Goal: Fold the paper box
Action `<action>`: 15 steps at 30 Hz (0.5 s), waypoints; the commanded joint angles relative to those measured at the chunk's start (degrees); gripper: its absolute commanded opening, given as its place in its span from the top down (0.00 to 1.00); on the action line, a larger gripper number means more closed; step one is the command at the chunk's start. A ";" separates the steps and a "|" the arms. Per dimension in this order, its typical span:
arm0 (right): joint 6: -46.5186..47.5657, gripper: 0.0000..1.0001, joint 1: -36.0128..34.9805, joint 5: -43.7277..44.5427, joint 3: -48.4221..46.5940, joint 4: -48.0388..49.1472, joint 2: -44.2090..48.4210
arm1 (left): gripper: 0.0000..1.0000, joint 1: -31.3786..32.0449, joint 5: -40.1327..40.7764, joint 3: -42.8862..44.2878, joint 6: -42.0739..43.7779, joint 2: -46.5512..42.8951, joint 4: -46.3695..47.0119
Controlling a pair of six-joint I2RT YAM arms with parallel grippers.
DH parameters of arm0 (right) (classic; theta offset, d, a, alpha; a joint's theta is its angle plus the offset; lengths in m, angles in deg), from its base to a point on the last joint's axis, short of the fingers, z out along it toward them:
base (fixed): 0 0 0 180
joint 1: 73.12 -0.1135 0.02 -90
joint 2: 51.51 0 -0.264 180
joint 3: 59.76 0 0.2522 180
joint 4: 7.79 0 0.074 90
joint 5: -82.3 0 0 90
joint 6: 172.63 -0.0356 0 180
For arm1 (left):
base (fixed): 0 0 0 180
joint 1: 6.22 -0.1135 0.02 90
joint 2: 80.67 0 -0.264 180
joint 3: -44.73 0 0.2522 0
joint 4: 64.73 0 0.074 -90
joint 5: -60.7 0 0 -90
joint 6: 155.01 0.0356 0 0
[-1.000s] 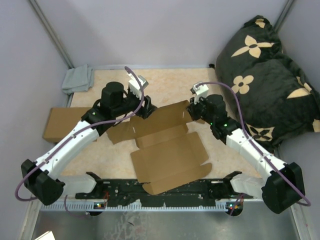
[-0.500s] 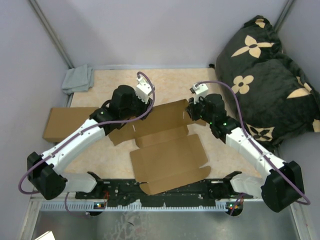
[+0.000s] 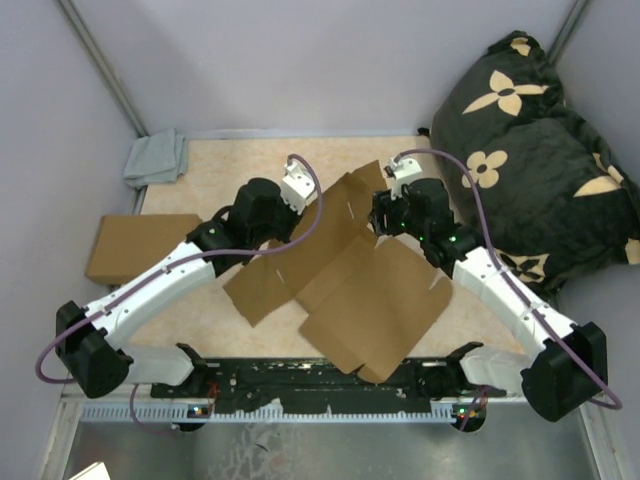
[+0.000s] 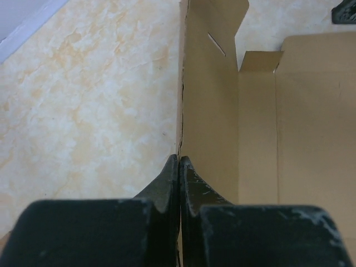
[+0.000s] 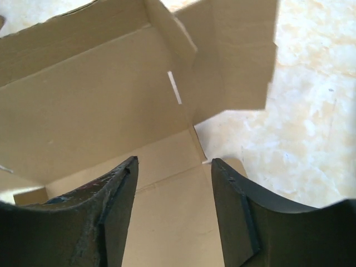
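- Left gripper: jaws pressed together, pinching the raw edge of 1 side panel of the paper box — the thin card ran straight into the seam between the 2 fingers.
- Ahead of that pinch, the held panel ran away from the jaws, with 1 short slit far ahead and just right of the jaw line.
- Right of the left jaws: a fold line, a narrow strip, then a wider panel, all plain brown.
- Left of the left jaws: bare tabletop, beige and marbled.
- Right gripper: jaws spread, nothing clamped. Card showed through the gap past the tips. Could not tell if either finger touched it.
- Beyond the right jaws: the box's inner face with a raised panel, 1 inner slit roughly in line with the gap, and a flap angling off past the right-hand finger.
- From the top camera, the box lay unfolded between the 2 grippers, reaching from both sets of jaws back toward the arm bases — panels at differing angles.
- Outboard of the left jaws, well apart: a second flat cardboard box; past it at the far corner, a grey cloth.
- Outboard of the right jaws: a black pillow with tan flowers.
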 commanded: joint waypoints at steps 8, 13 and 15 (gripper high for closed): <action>-8.70 0.42 9.38 6.03 -4.72 -3.80 2.28 | 1.00 8.11 17.79 -2.84 8.43 -0.19 3.30; -8.22 0.43 13.37 3.84 -6.00 -1.43 -1.33 | 1.00 9.59 13.00 -5.62 16.48 -4.21 7.15; -7.46 0.43 13.76 3.08 -7.99 -1.40 -4.97 | 1.00 9.62 8.82 -7.85 20.02 -6.55 9.96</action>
